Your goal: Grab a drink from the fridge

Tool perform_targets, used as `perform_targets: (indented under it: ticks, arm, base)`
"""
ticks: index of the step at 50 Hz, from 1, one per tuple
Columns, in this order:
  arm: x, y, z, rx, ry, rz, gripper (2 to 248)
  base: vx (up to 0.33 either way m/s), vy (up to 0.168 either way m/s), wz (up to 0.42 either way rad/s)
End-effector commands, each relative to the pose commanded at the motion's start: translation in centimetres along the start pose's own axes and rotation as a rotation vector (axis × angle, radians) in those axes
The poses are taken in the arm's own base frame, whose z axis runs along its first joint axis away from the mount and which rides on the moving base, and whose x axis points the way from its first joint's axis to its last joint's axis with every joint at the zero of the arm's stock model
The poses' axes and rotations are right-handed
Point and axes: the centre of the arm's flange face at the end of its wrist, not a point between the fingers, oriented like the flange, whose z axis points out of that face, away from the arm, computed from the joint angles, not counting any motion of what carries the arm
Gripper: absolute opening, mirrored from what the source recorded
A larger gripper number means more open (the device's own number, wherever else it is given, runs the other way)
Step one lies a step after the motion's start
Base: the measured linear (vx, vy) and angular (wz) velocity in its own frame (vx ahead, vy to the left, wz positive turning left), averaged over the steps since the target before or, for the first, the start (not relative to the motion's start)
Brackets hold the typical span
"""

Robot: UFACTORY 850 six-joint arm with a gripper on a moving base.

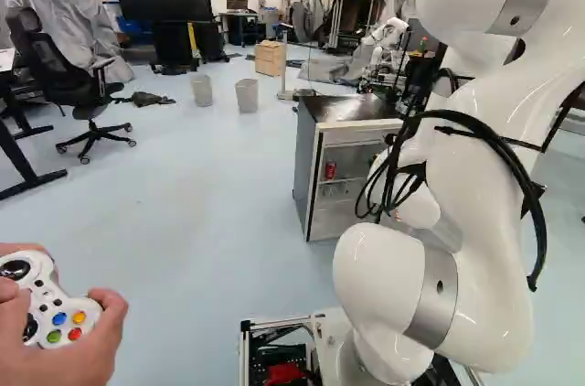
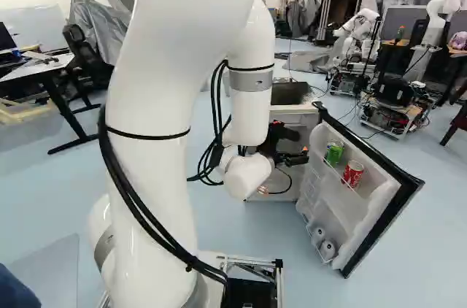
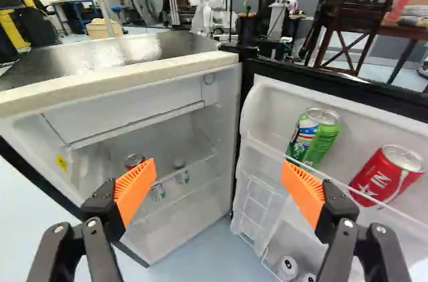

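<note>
One red shelf can (image 1: 330, 170) stands inside the mini fridge (image 1: 308, 166) in the left base view, beside the white arm (image 1: 475, 194). In the right base view the fridge door (image 2: 345, 213) hangs open, with a green can (image 2: 333, 152) and a red door can (image 2: 352, 174) high in it, two more cans (image 2: 327, 250) low down. In the wrist view the jaws stand wide apart, gripping nothing, orange pads (image 3: 136, 185) facing; the green can is just beyond the right jaw's tip, the red door can beyond one side.
</note>
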Motion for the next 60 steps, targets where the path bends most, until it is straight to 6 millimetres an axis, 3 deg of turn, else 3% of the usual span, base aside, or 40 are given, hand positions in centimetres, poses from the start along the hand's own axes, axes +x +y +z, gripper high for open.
perform_targets:
  ticks: [60]
  arm:
    - [-5.7,-0.8,3.9,0.305,-0.089,-0.025,247]
  base:
    - [0.000,0.000,0.000]
